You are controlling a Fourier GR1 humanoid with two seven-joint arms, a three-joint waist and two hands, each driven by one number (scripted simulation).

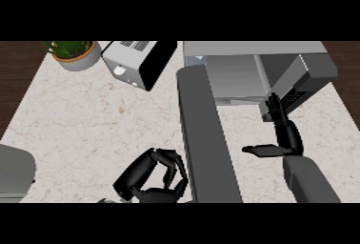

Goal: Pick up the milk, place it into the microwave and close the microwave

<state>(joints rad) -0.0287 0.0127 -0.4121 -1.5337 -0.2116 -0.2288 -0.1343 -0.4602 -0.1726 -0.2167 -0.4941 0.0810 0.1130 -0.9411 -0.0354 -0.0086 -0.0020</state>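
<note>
The grey microwave [281,66] stands at the back right with its cavity [235,78] showing. Its door [204,138] is swung wide open and juts toward me as a long grey slab. I cannot make out the milk; only a small pale speck [200,58] shows at the cavity's upper left corner. My right hand [285,131] is open to the right of the door, its straight fingers pointing up at the microwave's control panel [295,95] and its thumb sticking out left. My left hand [156,178] rests left of the door near the front edge, fingers loosely bent, holding nothing.
A silver toaster [134,62] stands at the back, left of the microwave. A potted plant [76,55] is in the back left corner. A grey object [14,174] pokes in at the left edge. Pale marble counter [91,124] spreads left of the door.
</note>
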